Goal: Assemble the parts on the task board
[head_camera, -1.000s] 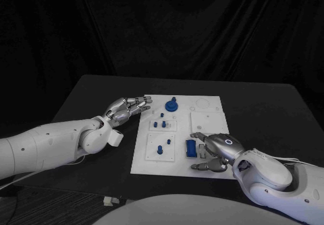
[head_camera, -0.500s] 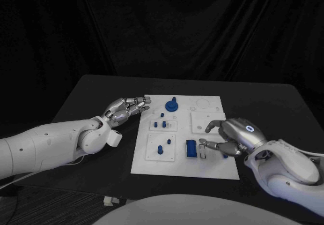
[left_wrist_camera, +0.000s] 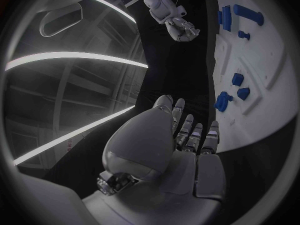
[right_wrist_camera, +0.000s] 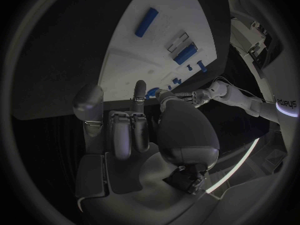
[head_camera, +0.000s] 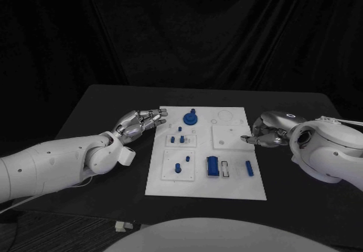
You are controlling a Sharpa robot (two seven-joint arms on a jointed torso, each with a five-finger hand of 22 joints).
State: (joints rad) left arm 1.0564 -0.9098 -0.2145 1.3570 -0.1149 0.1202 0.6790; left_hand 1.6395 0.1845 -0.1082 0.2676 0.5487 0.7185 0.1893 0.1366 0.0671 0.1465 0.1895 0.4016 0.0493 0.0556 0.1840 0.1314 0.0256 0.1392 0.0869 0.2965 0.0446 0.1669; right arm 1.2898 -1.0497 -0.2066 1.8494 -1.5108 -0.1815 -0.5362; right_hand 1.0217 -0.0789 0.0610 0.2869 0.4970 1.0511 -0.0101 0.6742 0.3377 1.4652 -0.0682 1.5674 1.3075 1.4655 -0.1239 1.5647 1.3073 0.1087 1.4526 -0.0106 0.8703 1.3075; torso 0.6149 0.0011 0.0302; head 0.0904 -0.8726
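Centrally on black table (head_camera: 98, 100): task board (head_camera: 234, 189), blue parts (head_camera: 214, 166) lying and standing on it. Left hand (head_camera: 138, 123) just off board's left edge, fingers apart, holding nothing. Right hand (head_camera: 266, 134) at board's right edge, fingers curled, nothing visibly held.

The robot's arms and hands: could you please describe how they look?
Both arms are smooth, rounded white shells. The left hand and right hand are silver metal with segmented fingers. The right hand's back carries a small glowing ring, a thin pale cable runs by the right arm, and dark lettering marks one forearm.
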